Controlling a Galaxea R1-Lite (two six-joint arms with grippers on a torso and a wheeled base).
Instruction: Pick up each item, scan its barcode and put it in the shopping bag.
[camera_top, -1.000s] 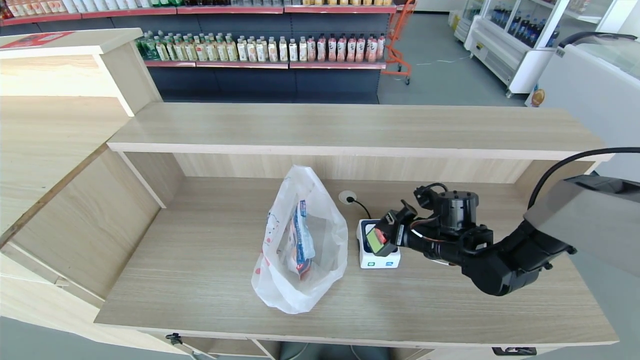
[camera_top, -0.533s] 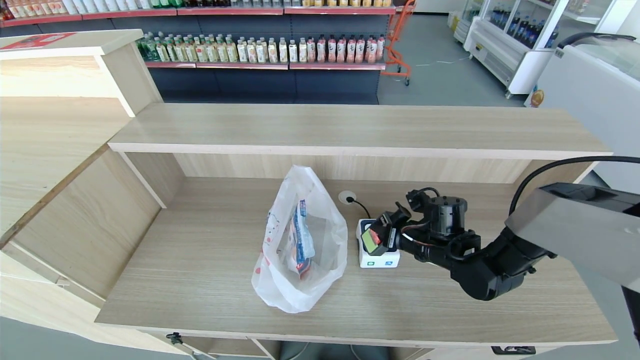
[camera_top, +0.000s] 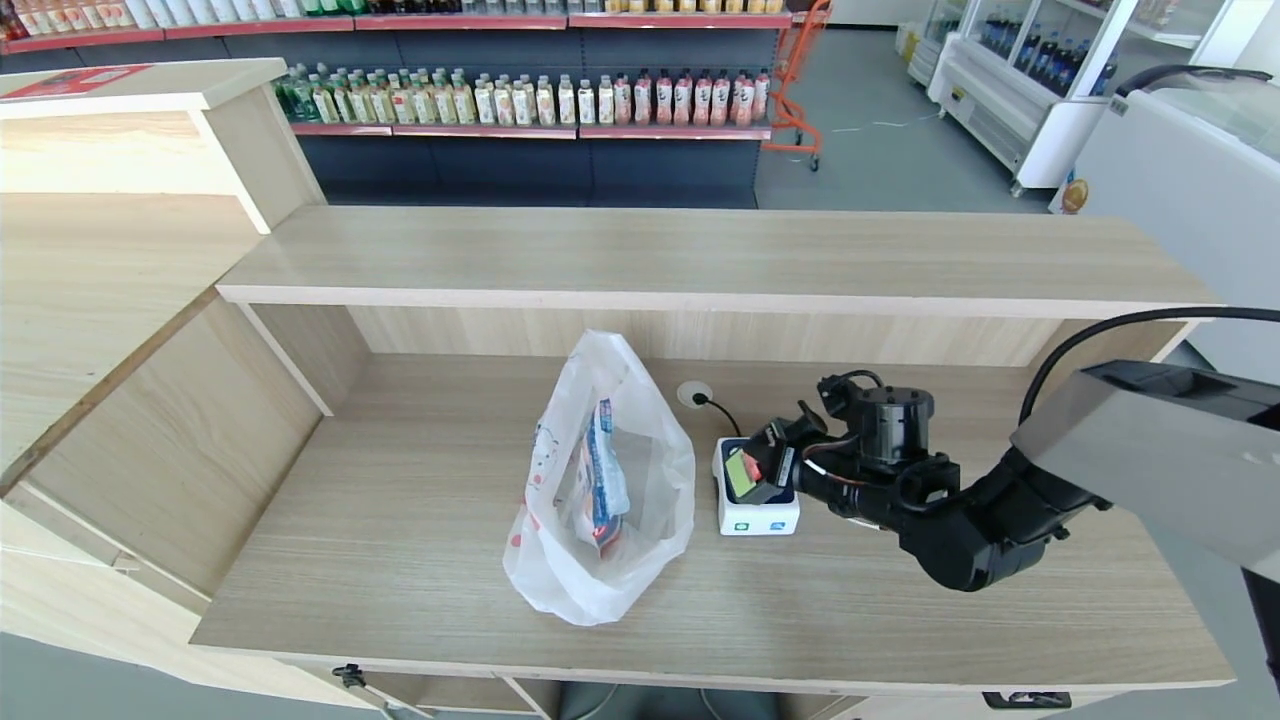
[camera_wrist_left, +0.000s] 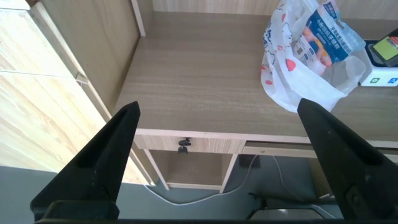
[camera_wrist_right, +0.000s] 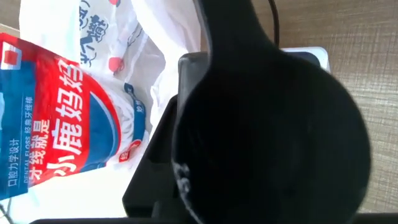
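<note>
Black right arm (camera_top: 950, 545) with cylindrical wrist joint (camera_top: 893, 420), grey boxy shell (camera_top: 1150, 455) and looping black cable (camera_top: 1130, 319).

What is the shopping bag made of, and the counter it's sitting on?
The shopping bag looks like thin, soft plastic: milky white, crinkled, and the packet inside shows through. The counter looks like wood, matte with pale grain lines, though it may be wood-look board.

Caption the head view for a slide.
Right gripper holds an item over the scanner, beside the bag.
</note>
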